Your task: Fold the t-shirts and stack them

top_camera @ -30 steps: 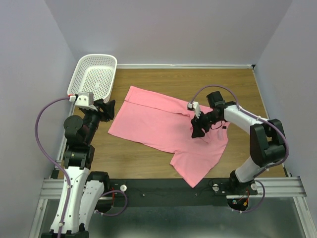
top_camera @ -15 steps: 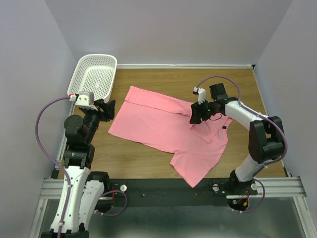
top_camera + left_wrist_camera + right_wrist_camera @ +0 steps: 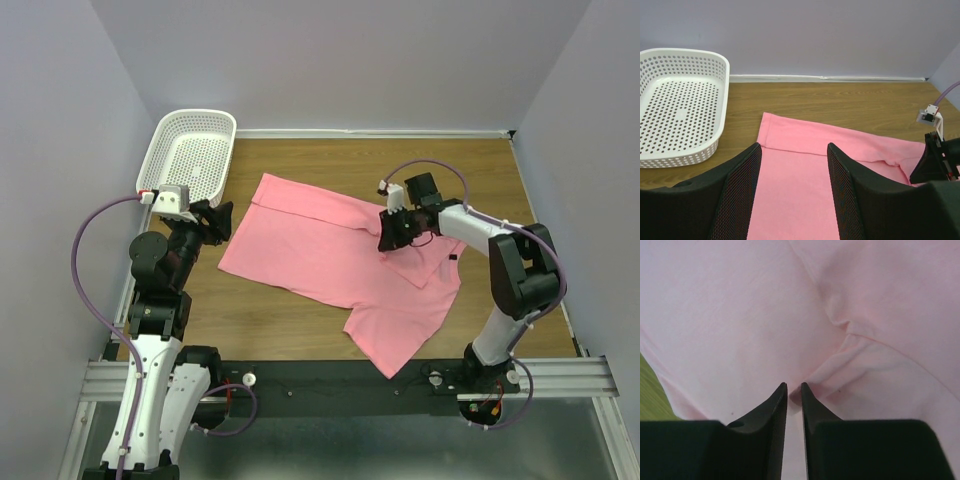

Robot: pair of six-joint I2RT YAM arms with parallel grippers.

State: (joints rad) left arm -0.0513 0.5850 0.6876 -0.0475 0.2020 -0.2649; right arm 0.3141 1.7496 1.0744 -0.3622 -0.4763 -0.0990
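Note:
The pink t-shirt (image 3: 320, 250) lies spread on the wooden table, partly folded, with its right part doubled over. My right gripper (image 3: 388, 240) is down on it near the upper right. In the right wrist view the jaws of that gripper (image 3: 794, 386) stand almost together, pinching the end of a raised cloth fold (image 3: 840, 365) of the t-shirt (image 3: 740, 315). My left gripper (image 3: 222, 222) hovers at the shirt's left edge. In the left wrist view it (image 3: 794, 147) is open, with the t-shirt (image 3: 805, 145) lying below and nothing between its fingers.
A white mesh basket (image 3: 190, 150) stands at the table's back left corner, seen also as the basket (image 3: 722, 65) in the left wrist view. Lilac walls close in the table on three sides. The right arm (image 3: 932, 160) shows at the far right of the left wrist view.
The right gripper has moved up and to the left over the shirt and narrowed its jaws onto a fold. The left arm has stayed still.

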